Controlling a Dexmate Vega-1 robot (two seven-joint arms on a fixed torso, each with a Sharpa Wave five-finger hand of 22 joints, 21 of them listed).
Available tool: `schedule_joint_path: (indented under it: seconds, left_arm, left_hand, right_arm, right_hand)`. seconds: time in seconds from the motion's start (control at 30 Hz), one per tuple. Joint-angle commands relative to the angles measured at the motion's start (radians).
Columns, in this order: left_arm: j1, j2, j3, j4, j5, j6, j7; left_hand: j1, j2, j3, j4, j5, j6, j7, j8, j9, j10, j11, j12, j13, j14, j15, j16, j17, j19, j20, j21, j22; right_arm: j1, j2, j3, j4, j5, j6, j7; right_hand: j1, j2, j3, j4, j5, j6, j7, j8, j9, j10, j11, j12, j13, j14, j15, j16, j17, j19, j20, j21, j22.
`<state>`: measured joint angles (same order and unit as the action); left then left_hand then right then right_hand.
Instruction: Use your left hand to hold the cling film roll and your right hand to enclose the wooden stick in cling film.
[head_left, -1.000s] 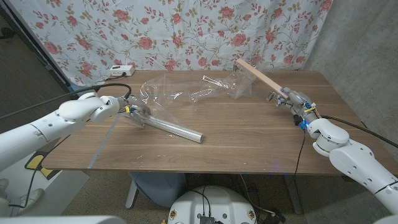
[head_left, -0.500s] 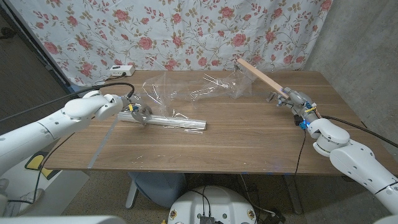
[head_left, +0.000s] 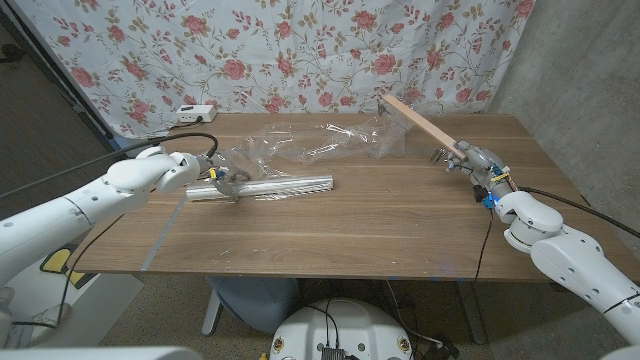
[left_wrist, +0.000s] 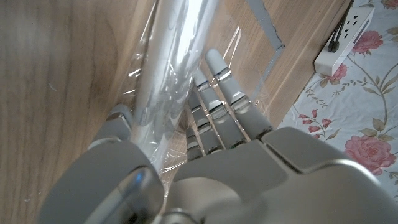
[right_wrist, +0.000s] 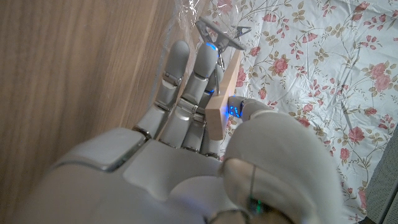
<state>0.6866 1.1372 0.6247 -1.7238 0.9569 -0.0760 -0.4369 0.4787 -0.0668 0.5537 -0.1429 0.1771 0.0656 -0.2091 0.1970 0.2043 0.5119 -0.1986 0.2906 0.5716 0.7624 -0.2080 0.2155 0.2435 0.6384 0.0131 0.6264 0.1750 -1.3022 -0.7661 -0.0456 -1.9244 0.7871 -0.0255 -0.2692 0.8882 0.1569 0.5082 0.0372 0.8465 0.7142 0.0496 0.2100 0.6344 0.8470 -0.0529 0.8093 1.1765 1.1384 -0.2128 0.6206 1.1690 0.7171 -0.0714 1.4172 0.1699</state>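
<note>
The cling film roll (head_left: 270, 186) lies on the table left of centre, a long silvery tube. My left hand (head_left: 222, 179) grips its left end; in the left wrist view the fingers (left_wrist: 217, 106) curl around the roll (left_wrist: 171, 68). A crumpled sheet of clear film (head_left: 300, 145) stretches from the roll to the far end of the wooden stick (head_left: 420, 121). My right hand (head_left: 478, 166) holds the stick's near end, raised and slanting toward the back. In the right wrist view the stick (right_wrist: 224, 93) sits between thumb and fingers (right_wrist: 189, 81).
A white power strip (head_left: 190, 111) lies at the table's back left edge, also seen as a power strip (left_wrist: 339, 43) in the left wrist view. A flowered curtain (head_left: 300, 50) hangs behind the table. A strip of grey tape runs toward the front left edge.
The left hand has swung the roll's free end from the front toward the back, so it now lies nearly level across the table. The film has bunched up. The right hand stays put.
</note>
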Motion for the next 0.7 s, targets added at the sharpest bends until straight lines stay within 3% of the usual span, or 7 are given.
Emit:
schedule_joint_path:
  seconds: [0.03,0.17,0.23,0.3,0.43,0.57,0.7]
  left_arm:
    - [0.026,0.013,-0.016,-0.012,-0.032,0.009,0.023]
    - [0.032,0.017,-0.022,-0.009,-0.062,-0.007,0.034]
    - [0.035,0.019,-0.016,-0.016,-0.037,0.001,0.034]
    - [0.035,0.013,-0.012,-0.019,-0.028,0.016,0.015]
    - [0.040,0.014,-0.008,-0.022,-0.021,0.017,0.017]
    - [0.046,0.009,-0.010,-0.024,-0.024,0.031,0.017]
    - [0.043,0.001,-0.005,-0.024,-0.023,0.039,-0.001]
  left_hand:
    - [-0.006,-0.010,-0.017,0.001,0.000,0.026,0.003,0.018,-0.002,-0.005,0.017,-0.021,-0.022,-0.081,-0.003,-0.016,-0.004,-0.064,0.027,-0.038,0.006]
    - [0.016,0.020,-0.014,-0.006,0.003,0.165,0.020,0.065,0.001,0.084,0.019,-0.012,-0.048,-0.024,-0.011,0.020,-0.012,0.005,-0.011,-0.030,0.005]
    - [0.065,0.046,-0.006,-0.021,0.001,0.286,0.036,0.107,0.009,0.142,0.012,0.000,-0.051,0.033,-0.017,0.049,-0.010,0.088,-0.044,-0.012,0.007]
    - [0.134,0.054,-0.003,-0.038,-0.001,0.332,0.045,0.126,0.018,0.182,0.001,0.015,-0.044,0.064,-0.021,0.071,0.000,0.132,-0.067,-0.001,0.008]
    - [0.263,0.073,-0.004,-0.041,0.002,0.360,0.041,0.147,0.043,0.198,-0.004,0.035,-0.022,0.129,-0.027,0.112,0.032,0.213,-0.098,0.031,0.013]
    - [0.354,0.081,-0.009,-0.041,0.008,0.357,0.030,0.154,0.062,0.218,-0.006,0.065,0.004,0.192,-0.029,0.139,0.056,0.277,-0.122,0.065,0.018]
    - [0.457,0.099,-0.023,-0.037,0.019,0.361,0.034,0.161,0.091,0.243,-0.007,0.130,0.064,0.311,-0.030,0.191,0.102,0.337,-0.156,0.114,0.023]
  right_arm:
    - [-0.010,0.002,0.005,-0.004,-0.004,0.008,-0.001]
    - [-0.017,0.002,0.009,-0.007,-0.004,0.011,-0.001]
    - [-0.020,0.004,0.011,-0.009,-0.005,0.013,-0.003]
    - [-0.022,0.004,0.013,-0.011,-0.004,0.012,-0.004]
    - [-0.027,0.003,0.017,-0.017,-0.005,0.011,-0.005]
    - [-0.032,0.003,0.021,-0.021,-0.007,0.013,-0.008]
    - [-0.036,0.006,0.024,-0.024,-0.008,0.015,-0.010]
  right_hand:
    - [0.003,0.016,0.289,-0.155,0.005,0.116,-0.117,0.008,0.004,0.073,-0.073,0.004,0.019,0.003,-0.008,-0.002,0.000,-0.002,-0.053,0.004,0.003]
    - [0.003,0.016,0.289,-0.155,0.005,0.114,-0.119,0.008,0.004,0.073,-0.071,0.005,0.019,0.004,-0.008,-0.001,0.001,-0.004,-0.053,0.004,0.003]
    - [0.003,0.016,0.290,-0.155,0.005,0.115,-0.120,0.008,0.004,0.074,-0.071,0.003,0.016,0.004,-0.008,-0.002,0.001,-0.002,-0.053,0.003,0.003]
    - [0.003,0.016,0.290,-0.155,0.005,0.116,-0.118,0.008,0.003,0.073,-0.071,0.006,0.022,0.002,-0.007,-0.003,0.000,-0.004,-0.053,0.003,0.003]
    - [0.003,0.016,0.289,-0.154,0.005,0.114,-0.121,0.008,0.004,0.071,-0.071,0.007,0.024,0.003,-0.007,-0.001,0.002,-0.002,-0.053,0.003,0.003]
    - [0.003,0.016,0.289,-0.154,0.005,0.115,-0.120,0.007,0.003,0.072,-0.070,0.005,0.020,0.002,-0.007,-0.002,0.000,-0.002,-0.053,0.003,0.003]
    - [0.003,0.016,0.289,-0.154,0.005,0.116,-0.120,0.008,0.003,0.071,-0.071,0.005,0.020,0.003,-0.008,-0.002,0.001,-0.003,-0.053,0.003,0.003]
